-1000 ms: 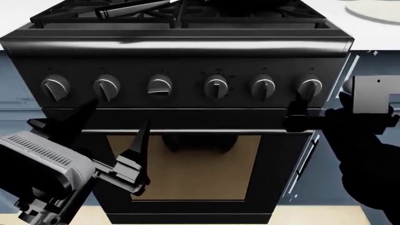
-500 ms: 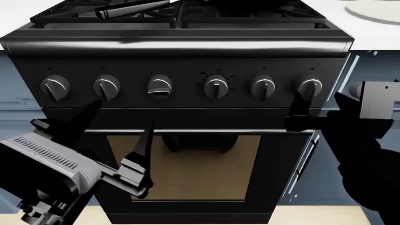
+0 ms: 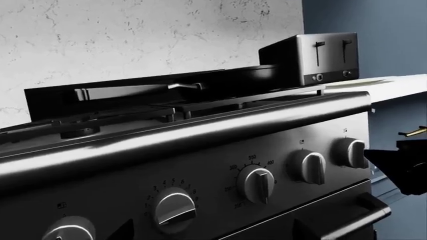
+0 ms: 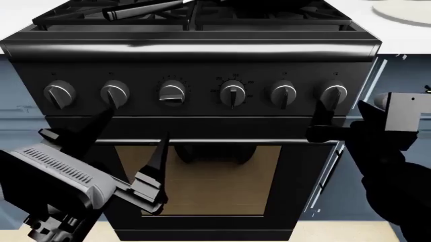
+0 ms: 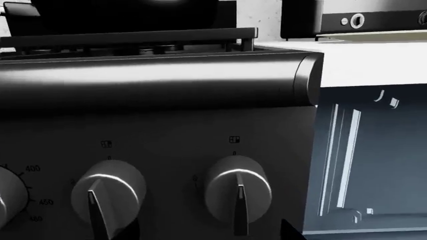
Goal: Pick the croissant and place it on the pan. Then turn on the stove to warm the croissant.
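Clearly the stove (image 4: 202,126) fills most of the head view, its six front knobs set in a row above the oven door. On its grates, at the top of that view, only the straight handle of the pan (image 4: 145,7) is seen; in the left wrist view the pan (image 3: 220,80) is seen resting on the grates in front of the toaster (image 3: 313,57), which stands on the white worktop (image 3: 393,85) beside the stove. The croissant is not made out in any view, so whether it already lies in the pan cannot be told.

The left tool (image 4: 128,146) is held low before the oven door with its jaws spread wide and empty, the upper finger tip reaching up just under the second knob from the left (image 4: 114,94). The right tool (image 4: 320,123) is held against the panel just below the rightmost knob (image 4: 334,94); whether its jaws are open cannot be told.

The knob step is judged to be in hand. The pan's handle runs toward the left side from the right-hand burners, so the right arm is judged nearer the matching knob, which lies just above its tool.
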{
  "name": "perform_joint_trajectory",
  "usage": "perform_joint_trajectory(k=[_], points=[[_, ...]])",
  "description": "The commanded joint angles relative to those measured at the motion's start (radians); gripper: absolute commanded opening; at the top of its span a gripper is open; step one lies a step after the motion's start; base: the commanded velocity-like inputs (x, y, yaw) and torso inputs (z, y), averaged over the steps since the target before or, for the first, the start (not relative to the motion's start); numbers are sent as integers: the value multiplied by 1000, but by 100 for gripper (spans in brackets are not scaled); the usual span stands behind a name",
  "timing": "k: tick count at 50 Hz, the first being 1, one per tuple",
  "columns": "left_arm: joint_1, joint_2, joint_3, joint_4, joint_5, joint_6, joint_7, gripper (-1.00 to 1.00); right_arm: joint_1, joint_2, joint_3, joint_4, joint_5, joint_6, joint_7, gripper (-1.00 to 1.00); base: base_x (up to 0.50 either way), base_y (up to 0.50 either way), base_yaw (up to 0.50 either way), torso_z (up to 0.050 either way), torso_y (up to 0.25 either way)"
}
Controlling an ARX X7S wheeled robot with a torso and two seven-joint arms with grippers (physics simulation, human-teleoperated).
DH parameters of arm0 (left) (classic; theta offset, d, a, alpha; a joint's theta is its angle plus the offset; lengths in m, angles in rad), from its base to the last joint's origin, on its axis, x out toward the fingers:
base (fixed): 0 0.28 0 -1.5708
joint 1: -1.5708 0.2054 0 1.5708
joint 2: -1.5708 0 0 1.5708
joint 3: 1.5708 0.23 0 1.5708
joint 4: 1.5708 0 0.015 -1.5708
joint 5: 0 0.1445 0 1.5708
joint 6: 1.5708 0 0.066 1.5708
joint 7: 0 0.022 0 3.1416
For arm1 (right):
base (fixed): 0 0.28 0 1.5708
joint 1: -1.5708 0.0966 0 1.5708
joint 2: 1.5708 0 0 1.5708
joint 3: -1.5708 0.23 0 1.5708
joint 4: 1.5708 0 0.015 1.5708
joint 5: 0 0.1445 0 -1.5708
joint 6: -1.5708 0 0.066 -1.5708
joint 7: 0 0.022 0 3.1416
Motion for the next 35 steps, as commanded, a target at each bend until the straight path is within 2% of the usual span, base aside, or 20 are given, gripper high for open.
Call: perform_joint_trajectory(k=[1, 35], points=[[-5, 1, 8, -6, 4, 3, 2, 100, 25, -21, -19, 44, -27, 3, -29, 100, 0, 0, 0, 0, 0], [-5, -7, 20, -5, 4, 9, -7, 100, 62, -57, -44, 164, -83, 1, -64, 100, 0, 0, 0, 0, 0]])
